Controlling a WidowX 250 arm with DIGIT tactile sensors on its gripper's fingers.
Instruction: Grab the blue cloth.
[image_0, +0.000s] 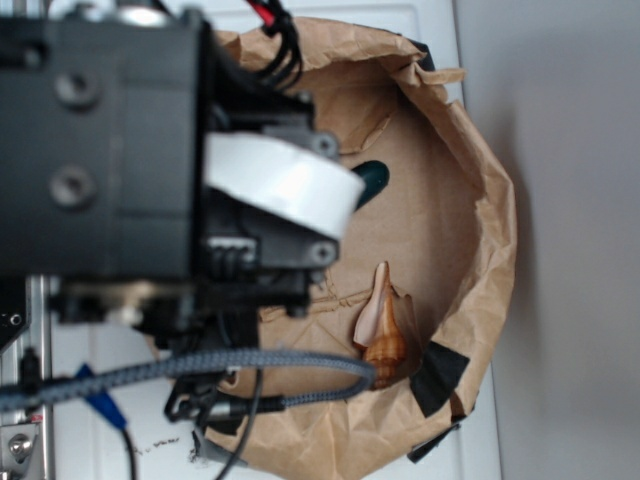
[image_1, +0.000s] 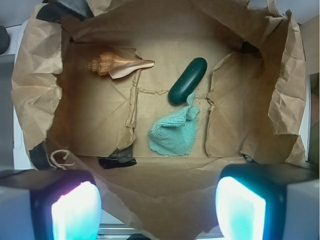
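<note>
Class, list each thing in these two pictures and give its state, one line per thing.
Blue cloth: crumpled on the bag floor, one corner touching the capsule, not held.
Dark capsule: lying flat.
Seashell: lying on its side.
Paper bag: open, walls rolled down, creased.
Pincer: open, empty, above the bag.

Nothing here can be read. No label, brand or number shows on anything; a few small dark marks on the white worktop (image_0: 160, 447) are too blurred to make out.
</note>
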